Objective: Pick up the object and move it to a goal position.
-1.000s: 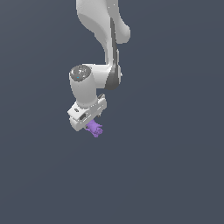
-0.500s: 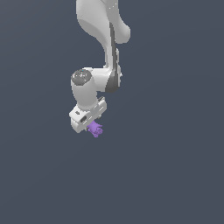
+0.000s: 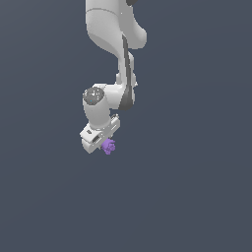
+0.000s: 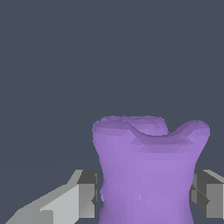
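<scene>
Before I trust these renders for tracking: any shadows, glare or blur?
Exterior view: flat grey backdrop, no cast shadow, no glare; purple object tiny under the gripper. Wrist view: sharp, faceted shading on the object, cropped at the frame edge.

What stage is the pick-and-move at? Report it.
Done: the small lumpy purple object sits between the white gripper's fingers, which are still open around it. In hand: it is not held yet. Left: delivery; no goal marker shows in either view, so remaining travel cannot be judged.
</scene>
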Tool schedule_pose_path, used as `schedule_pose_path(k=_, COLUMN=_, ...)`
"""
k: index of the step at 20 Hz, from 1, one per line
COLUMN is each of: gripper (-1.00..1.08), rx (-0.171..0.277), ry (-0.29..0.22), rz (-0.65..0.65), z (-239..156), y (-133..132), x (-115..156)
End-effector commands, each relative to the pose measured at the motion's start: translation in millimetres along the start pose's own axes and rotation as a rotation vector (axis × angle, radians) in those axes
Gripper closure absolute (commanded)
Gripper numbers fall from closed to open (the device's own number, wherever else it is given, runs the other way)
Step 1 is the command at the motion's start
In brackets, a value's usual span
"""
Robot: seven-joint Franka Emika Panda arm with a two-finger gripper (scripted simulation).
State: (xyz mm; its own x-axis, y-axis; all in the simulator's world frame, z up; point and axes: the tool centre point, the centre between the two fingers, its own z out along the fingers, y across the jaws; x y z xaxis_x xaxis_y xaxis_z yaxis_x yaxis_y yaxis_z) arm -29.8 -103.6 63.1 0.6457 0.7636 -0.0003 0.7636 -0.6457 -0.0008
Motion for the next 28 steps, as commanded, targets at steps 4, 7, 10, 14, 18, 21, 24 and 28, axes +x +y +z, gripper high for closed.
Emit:
schedule_pose_path(k=4, gripper=1.08, rx=-0.001, ry=0.000, rz=0.000, z=0.7, y=0.4, x=0.2)
schedule_pose_path(k=7, gripper=1.08, rx=-0.001, ry=0.000, rz=0.000, z=0.7, y=0.4, x=0.2)
schedule_pose_path(k=10, gripper=1.08, rx=-0.002, ry=0.001, rz=0.000, z=0.0, y=0.7, x=0.3)
schedule_pose_path(k=14, gripper=1.08, rx=-0.002, ry=0.001, rz=0.000, z=-3.6, y=-2.0, x=2.4)
schedule_pose_path(k=18, gripper=1.08, rx=-0.002, ry=0.000, rz=0.000, z=-14.5, y=-10.1, x=8.8)
schedule_pose_path(k=21, gripper=1.08, rx=-0.002, ry=0.000, rz=0.000, z=-27.8, y=-19.9, x=16.4)
schedule_pose_path(k=24, gripper=1.08, rx=-0.002, ry=0.000, rz=0.000, z=-45.7, y=-33.1, x=26.9)
schedule_pose_path(k=28, gripper=1.08, rx=-0.003, ry=-0.001, rz=-0.001, z=-77.0, y=-56.1, x=45.2)
